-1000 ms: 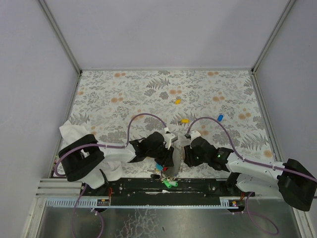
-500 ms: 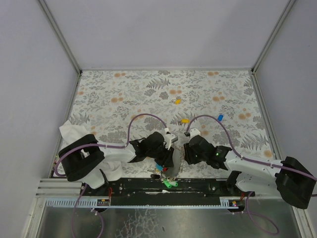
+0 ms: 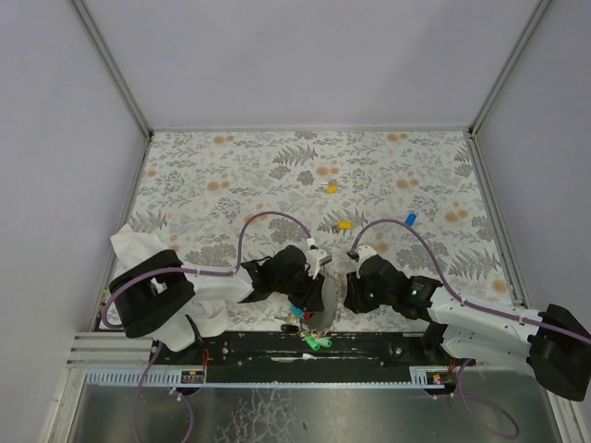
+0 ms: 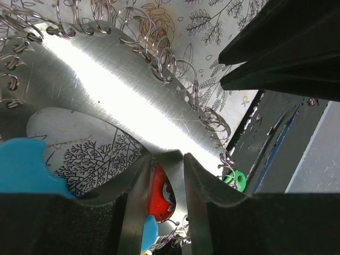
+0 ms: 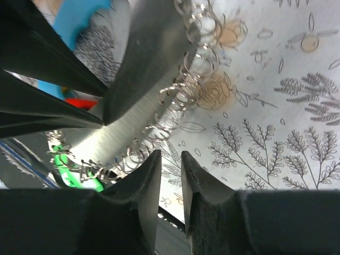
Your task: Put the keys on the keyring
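Left wrist view: what has the left claw [image 4: 166, 164] got?

Its fingers are pinched tight on the inner edge of the keyring [image 4: 106, 90], at the middle of the worktop's [image 3: 231, 166] near edge; a red key [image 4: 159, 194] shows through the slit between them; a green key [image 4: 234, 179] hangs just beyond.

And the right claw [image 5: 171, 159]?

Only a narrow slit apart and holding nothing; its tips sit just beside the rings [image 5: 186, 79].

What is the keyring like?

A curved strap of brushed metal, glossy and scratched; thin wire rings crowd its outer edge, each threaded through a small hole; they look springy, slippery and easily tangled.

How to do this step well?

I judge the step to be singling out one ring; the left should hold the strap steady; the right should meet a single ring edge-on, not rake the row. A loose key comes after; a yellow key [image 3: 344, 224] and a blue key [image 3: 411, 219] lie well apart, toward the worktop's middle; tiny, smooth plastic heads, so pinch squarely.
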Robot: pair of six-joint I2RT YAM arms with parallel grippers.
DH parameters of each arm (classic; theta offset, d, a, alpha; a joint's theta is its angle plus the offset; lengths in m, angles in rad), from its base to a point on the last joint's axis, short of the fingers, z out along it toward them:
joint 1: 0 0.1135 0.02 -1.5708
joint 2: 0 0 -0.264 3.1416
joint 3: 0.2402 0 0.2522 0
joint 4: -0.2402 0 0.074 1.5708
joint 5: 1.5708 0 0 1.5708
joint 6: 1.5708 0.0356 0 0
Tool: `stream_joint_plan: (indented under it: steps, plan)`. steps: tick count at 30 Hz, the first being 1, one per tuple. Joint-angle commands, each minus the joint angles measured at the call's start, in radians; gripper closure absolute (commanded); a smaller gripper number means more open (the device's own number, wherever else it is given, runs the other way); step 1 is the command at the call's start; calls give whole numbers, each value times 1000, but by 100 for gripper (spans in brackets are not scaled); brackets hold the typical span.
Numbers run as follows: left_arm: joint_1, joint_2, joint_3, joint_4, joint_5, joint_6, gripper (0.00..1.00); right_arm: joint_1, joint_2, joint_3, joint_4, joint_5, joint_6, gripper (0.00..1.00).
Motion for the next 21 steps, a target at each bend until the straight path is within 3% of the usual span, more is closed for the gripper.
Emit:
stream_joint_plan:
  steps: [1, 21]
  plan:
    - [3, 8, 15, 26, 2, 7, 70, 7, 32, -25, 56, -37, 35, 72]
    - [2, 12, 18, 20, 8, 11, 70, 6, 145, -62, 220, -25, -1, 68]
